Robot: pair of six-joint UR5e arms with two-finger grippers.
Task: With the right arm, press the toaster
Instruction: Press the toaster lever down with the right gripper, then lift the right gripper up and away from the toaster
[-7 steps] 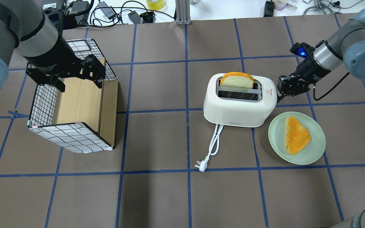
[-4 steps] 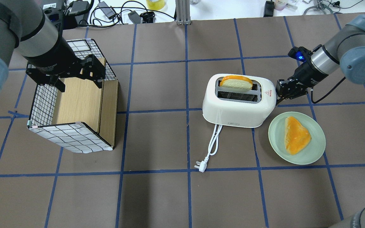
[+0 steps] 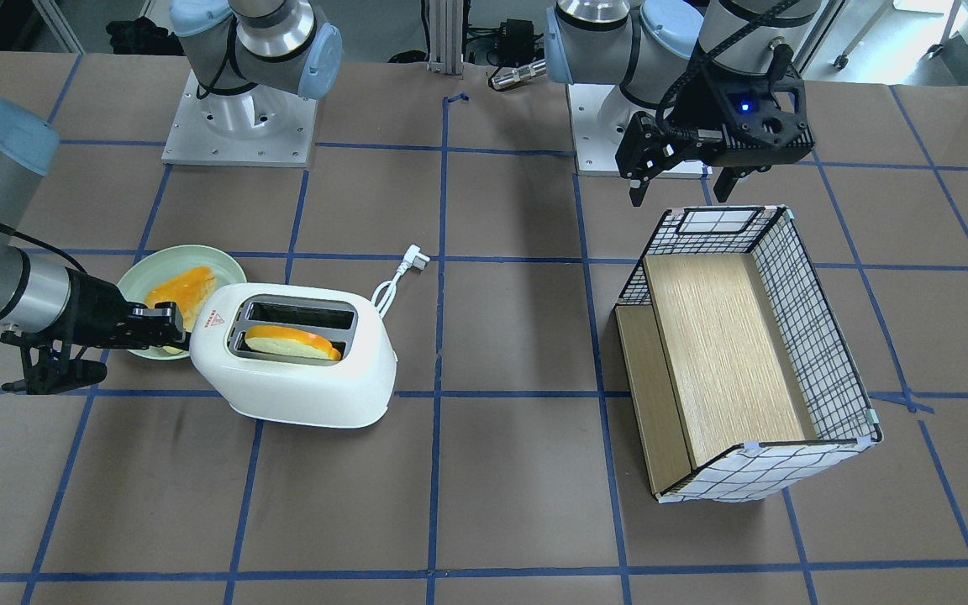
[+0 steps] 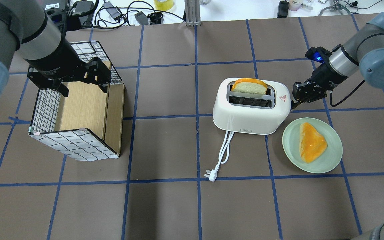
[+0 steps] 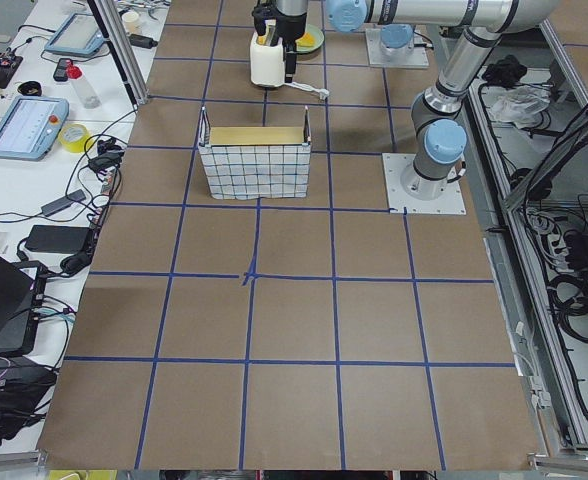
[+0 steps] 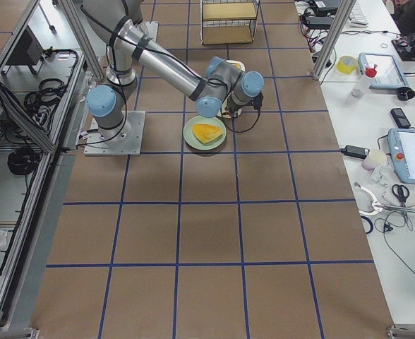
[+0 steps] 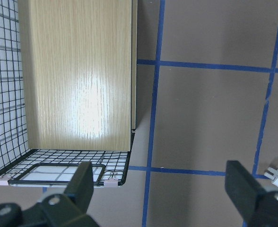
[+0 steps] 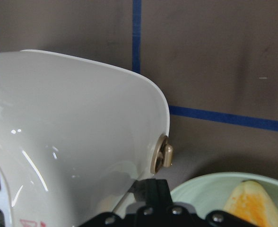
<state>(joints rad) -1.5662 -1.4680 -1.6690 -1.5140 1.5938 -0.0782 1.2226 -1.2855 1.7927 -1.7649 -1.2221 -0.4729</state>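
Note:
The white two-slot toaster (image 4: 252, 110) stands right of the table's middle, with a slice of bread (image 4: 248, 86) sticking up from its far slot. It also shows in the front-facing view (image 3: 299, 378) and fills the right wrist view (image 8: 73, 132). My right gripper (image 4: 294, 98) is shut, with its tips against the toaster's right end, just below the red triangle sticker (image 4: 282, 97). The right wrist view shows the tips (image 8: 155, 187) touching the white end wall beside a small brass knob (image 8: 163, 156). My left gripper (image 4: 83, 83) is open and empty above the wire basket.
A pale green plate (image 4: 332, 156) with an orange-crusted bread slice (image 4: 312, 141) lies just near-right of the toaster, nearer me than my right gripper. The toaster's white cord and plug (image 4: 223, 153) trail towards me. A wire basket (image 4: 75, 146) with a wooden liner stands on the left.
The toaster has slid a little to the left under my right gripper's push, and the bread sits slightly lower. My right wrist has shifted slightly. The left arm has not moved.

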